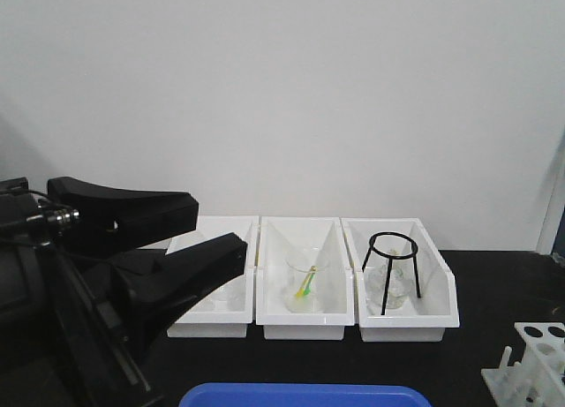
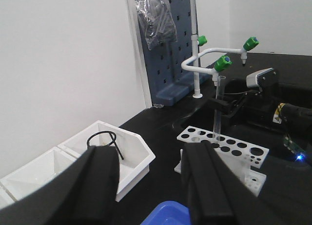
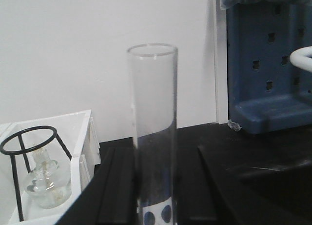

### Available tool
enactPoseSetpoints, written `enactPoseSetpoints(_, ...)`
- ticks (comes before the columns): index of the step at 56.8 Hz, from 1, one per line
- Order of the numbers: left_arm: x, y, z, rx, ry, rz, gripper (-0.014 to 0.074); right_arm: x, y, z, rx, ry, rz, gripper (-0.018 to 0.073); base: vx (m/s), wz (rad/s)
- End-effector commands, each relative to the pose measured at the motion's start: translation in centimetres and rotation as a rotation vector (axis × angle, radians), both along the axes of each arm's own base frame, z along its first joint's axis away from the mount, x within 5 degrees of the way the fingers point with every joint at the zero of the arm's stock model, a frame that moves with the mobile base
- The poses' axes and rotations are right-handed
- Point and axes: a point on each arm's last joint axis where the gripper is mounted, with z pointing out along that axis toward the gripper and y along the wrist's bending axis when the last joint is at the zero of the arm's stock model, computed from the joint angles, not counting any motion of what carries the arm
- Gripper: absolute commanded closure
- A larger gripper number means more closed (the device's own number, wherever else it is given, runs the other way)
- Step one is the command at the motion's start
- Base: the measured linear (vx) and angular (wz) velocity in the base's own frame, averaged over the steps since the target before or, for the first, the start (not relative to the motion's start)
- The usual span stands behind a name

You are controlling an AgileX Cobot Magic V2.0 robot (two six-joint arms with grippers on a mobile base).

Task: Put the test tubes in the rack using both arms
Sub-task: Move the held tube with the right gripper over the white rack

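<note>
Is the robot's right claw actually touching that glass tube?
Touching. The left wrist view shows the right gripper closed around the upright test tube, its black fingers pressed against the glass on both sides.

Matte black left arm [image 1: 35, 279] with long wedge-shaped fingers [image 1: 190, 264].

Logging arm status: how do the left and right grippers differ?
The left gripper is open and empty; the right gripper is shut on a test tube. The left sits by the white bins; the right holds its tube upright at the rack. Both have black fingers.
</note>
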Motion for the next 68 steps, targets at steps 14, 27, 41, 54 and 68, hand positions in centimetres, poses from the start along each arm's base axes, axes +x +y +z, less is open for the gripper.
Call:
enactPoseSetpoints(14, -0.5, 0.4, 2.2, -0.105, -0.071, -0.005, 0.0171, 0.7, -0.2, 0.9, -0.018, -0.101, 0.01, 0.0564, 0.0, 0.0)
enactPoseSetpoints(27, -0.5, 0.4, 2.2, -0.106, -0.072, -0.005, 0.0171, 1.5, -0.3, -1.1, -0.005, -0.027, 0.027, 0.0564, 0.0, 0.0)
enactPoseSetpoints(41, -0.5, 0.4, 2.2, -0.105, -0.071, -0.005, 0.0172, 2.2, 0.0, -3.2, -0.011, 0.014, 0.084, 0.0562, 0.0, 0.0)
enactPoseSetpoints(54, -0.5, 0.4, 2.1, -0.1, -0.067, -0.005, 0.0172, 2.6, -0.1, -4.6, 0.004, 0.017, 0.092, 0.0557, 0.0, 0.0)
enactPoseSetpoints(68, -0.5, 0.4, 2.1, -0.098, -0.065, -0.005, 0.0172, 2.7, 0.0, -5.0, 0.001, 0.037, 0.107, 0.0432, 0.0, 0.0)
